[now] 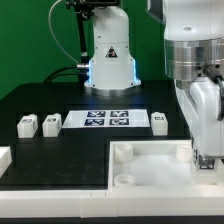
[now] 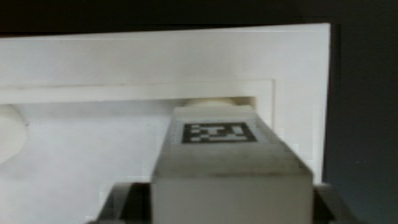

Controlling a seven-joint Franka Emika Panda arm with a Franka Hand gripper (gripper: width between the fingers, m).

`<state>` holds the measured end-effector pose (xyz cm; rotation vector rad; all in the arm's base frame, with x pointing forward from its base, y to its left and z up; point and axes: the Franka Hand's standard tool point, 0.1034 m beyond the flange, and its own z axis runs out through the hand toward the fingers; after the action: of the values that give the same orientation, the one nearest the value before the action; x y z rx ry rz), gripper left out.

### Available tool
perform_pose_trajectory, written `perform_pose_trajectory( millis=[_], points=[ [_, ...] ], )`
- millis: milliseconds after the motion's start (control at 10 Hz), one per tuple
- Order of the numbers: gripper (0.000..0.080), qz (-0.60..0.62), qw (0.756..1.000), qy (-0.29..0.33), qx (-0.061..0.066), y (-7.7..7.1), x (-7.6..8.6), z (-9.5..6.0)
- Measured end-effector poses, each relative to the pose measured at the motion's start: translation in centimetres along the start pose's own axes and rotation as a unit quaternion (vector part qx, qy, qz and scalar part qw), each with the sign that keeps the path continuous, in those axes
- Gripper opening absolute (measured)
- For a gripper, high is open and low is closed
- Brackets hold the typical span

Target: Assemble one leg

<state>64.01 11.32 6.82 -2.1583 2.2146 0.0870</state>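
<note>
In the wrist view my gripper (image 2: pixel 217 205) is shut on a leg (image 2: pixel 217 150), a white block with a black-and-white tag on its end. The dark fingers (image 2: pixel 128 205) press on both its sides. The leg stands in a round corner socket (image 2: pixel 217 103) of the large white tray (image 2: pixel 107 70). In the exterior view the gripper (image 1: pixel 205 155) is low over the tray's (image 1: pixel 150 168) corner on the exterior view's right. The held leg is mostly hidden there. Three more legs lie on the black table: two on the exterior view's left (image 1: pixel 27 125) (image 1: pixel 50 123), one to the right (image 1: pixel 158 120).
The marker board (image 1: pixel 108 120) lies flat between the loose legs. The robot's white base (image 1: pixel 110 55) stands behind it. A white piece (image 1: pixel 4 156) shows at the exterior view's left edge. The tray has another round socket (image 1: pixel 123 153) at its left corner.
</note>
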Motion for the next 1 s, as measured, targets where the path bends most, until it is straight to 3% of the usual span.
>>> perform_pose_trajectory(
  millis=[100,200,300,400,600,700,800,900,1000],
  points=[
    [0.0294,-0.03,1.0,0.0,0.002,0.0,0.0,0.0],
    [0.0493,-0.114,0.993,0.005,0.033,-0.7,-0.1,0.0],
    [0.0599,-0.258,0.965,0.018,0.048,-0.8,-0.2,0.2],
    [0.0634,-0.271,0.961,0.015,0.047,-0.8,-0.2,0.2],
    [0.0647,-0.395,0.918,0.023,0.044,-0.8,-0.1,0.3],
    [0.0649,-0.48,0.876,0.034,0.04,-0.8,-0.1,0.3],
    [0.0649,-0.584,0.809,0.051,0.031,-0.5,-0.8,0.5],
    [0.0649,-0.634,0.771,0.052,0.027,-0.4,-1.2,0.3],
    [0.0649,-0.706,0.706,0.053,0.011,-0.3,-1.3,-0.1]
  ],
)
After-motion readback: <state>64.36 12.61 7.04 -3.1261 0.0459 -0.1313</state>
